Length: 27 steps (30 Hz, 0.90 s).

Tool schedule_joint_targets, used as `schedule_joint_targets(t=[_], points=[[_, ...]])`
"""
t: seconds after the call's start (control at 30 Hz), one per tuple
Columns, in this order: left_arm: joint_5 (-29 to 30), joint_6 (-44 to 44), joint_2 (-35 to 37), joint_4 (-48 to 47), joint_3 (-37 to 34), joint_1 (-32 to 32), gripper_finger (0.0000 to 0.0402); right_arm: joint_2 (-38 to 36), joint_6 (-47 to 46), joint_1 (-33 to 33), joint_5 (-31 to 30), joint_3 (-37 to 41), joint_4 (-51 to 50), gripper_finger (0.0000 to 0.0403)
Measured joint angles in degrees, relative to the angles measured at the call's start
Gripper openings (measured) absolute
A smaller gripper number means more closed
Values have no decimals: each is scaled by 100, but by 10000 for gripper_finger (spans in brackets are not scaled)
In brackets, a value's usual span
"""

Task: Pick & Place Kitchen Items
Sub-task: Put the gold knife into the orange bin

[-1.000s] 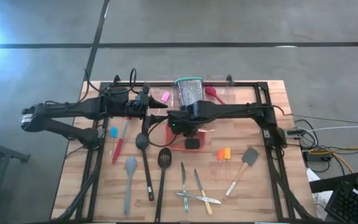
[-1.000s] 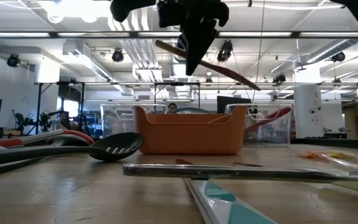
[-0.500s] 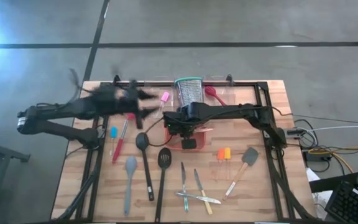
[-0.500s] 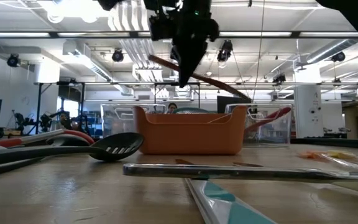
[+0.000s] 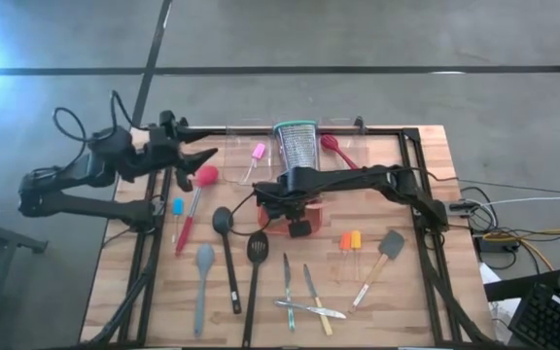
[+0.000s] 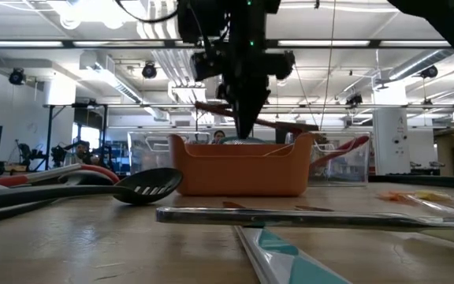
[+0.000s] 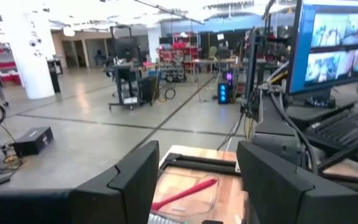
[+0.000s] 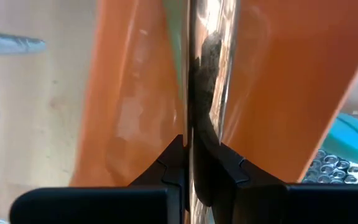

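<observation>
My right gripper point(image 6: 247, 131) hangs fingers down just above the orange tray point(image 6: 243, 170), shut on a slim brown utensil point(image 6: 290, 123) with a shiny metal side point(image 8: 199, 74). My left gripper point(image 5: 202, 163) stands open at the table's far left, pointing level and holding nothing; its fingers point(image 7: 135, 180) are wide apart. On the wood lie the red spoon point(image 5: 189, 219), black spoon point(image 5: 226, 248), slotted turner point(image 5: 255, 272), grey spatula point(image 5: 202, 282), small knives point(image 5: 304, 299), and orange- and yellow-headed tools point(image 5: 350, 240); a pink tool point(image 5: 258, 152) lies in a clear bin. My right gripper pinches the slim utensil between its two fingers point(image 8: 173, 168), somewhere left of its middle as the low view shows it. The fingers come from above, pointing down, and lie across it. The utensil is lifted clear above the tray, near level, its right end point(image 6: 314, 126) a little lower.
The steel grater point(image 5: 297, 144) stands just beyond the tray. A clear bin at the far edge holds a red utensil point(image 5: 336, 148). A wood-handled spatula point(image 5: 382, 262) lies at the near right. Black frame rails point(image 5: 416, 204) run along the table's sides.
My right gripper has come down toward the orange tray with the utensil, which now hangs flatter and lower than before. My left gripper has drawn back toward the table's left edge and risen, staying open.
</observation>
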<state>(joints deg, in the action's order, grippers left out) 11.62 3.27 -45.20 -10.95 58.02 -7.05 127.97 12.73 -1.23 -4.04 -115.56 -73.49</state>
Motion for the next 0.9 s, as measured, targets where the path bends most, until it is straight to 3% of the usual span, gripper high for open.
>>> schedule_joint_targets(t=[0.27,0.9], points=[[-12,-26,-307,-37,-33,2,223,423,-30,-66,122,-25,101,4],[-3,-29,-625,308,-20,-1,223,528,-138,-99,333,-55,181,7]])
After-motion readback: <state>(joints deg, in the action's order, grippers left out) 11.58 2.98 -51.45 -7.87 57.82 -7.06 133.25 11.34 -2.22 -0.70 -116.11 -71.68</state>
